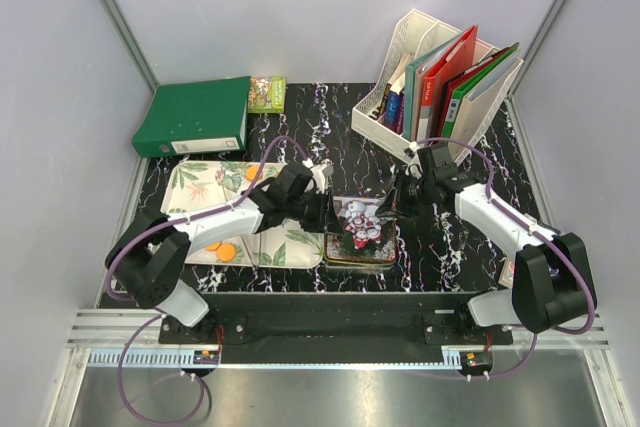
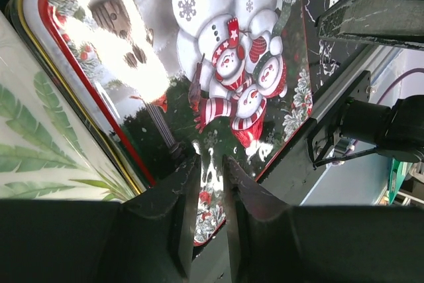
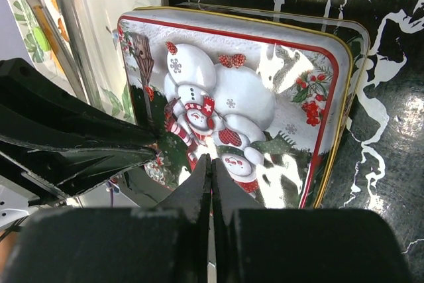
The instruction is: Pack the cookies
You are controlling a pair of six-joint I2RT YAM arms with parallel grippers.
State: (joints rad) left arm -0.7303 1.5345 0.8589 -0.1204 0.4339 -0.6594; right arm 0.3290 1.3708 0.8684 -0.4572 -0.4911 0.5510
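A square tin with a snowman lid lies closed at the table's near middle. Orange cookies lie at the near end of a leaf-patterned tray, and one more cookie sits at its far side. My left gripper hovers over the tin's left edge, its fingers a narrow gap apart with nothing between them. My right gripper is shut and empty, its tip just over the lid. The left gripper's fingers show in the right wrist view.
A green binder and a small green packet lie at the back left. A white file rack full of folders stands at the back right. Grey walls close the table on three sides.
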